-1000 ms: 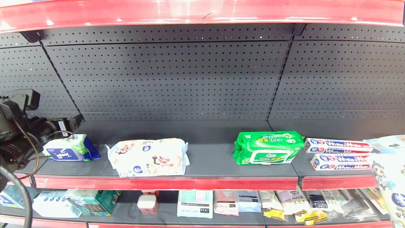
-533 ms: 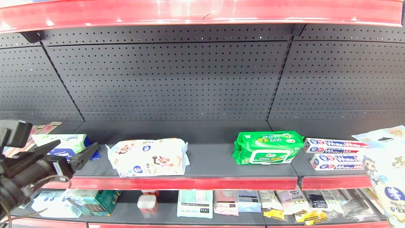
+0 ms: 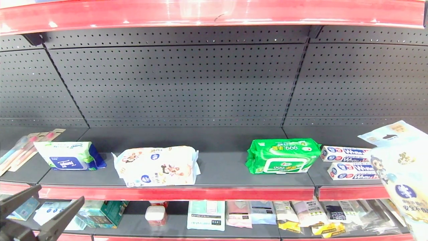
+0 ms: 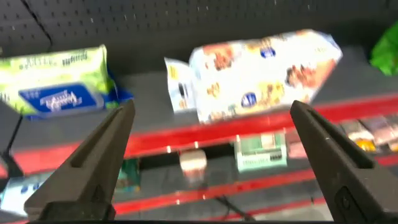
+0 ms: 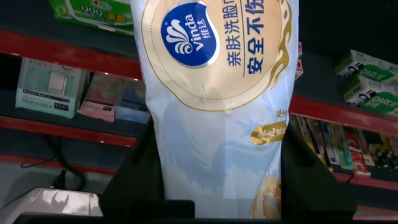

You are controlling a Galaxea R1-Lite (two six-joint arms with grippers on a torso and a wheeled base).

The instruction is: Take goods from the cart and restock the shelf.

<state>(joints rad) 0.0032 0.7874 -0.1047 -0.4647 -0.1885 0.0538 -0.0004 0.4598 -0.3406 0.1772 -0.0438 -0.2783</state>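
My left gripper (image 3: 46, 207) (image 4: 214, 162) is open and holds nothing, low at the left, below and in front of the red shelf edge (image 3: 174, 193). A blue and green tissue pack (image 3: 68, 155) (image 4: 59, 81) lies on the shelf's left end, apart from it. A tall white pouch (image 3: 401, 174) (image 5: 217, 93) with a blue logo stands at the far right, in front of the toothpaste boxes (image 3: 347, 162). My right gripper (image 5: 217, 186) is shut on the pouch's lower part, one finger on each side.
A white cartoon-print wipes pack (image 3: 157, 165) and a green wipes pack (image 3: 282, 155) lie on the same shelf, with bare shelf between them. Toothbrushes (image 3: 23, 149) lie at the far left. The lower shelf (image 3: 133, 227) holds several small packs and boxes.
The left gripper drew back from the tissue pack and away from the shelf. The white pouch rose and moved left at the right edge.
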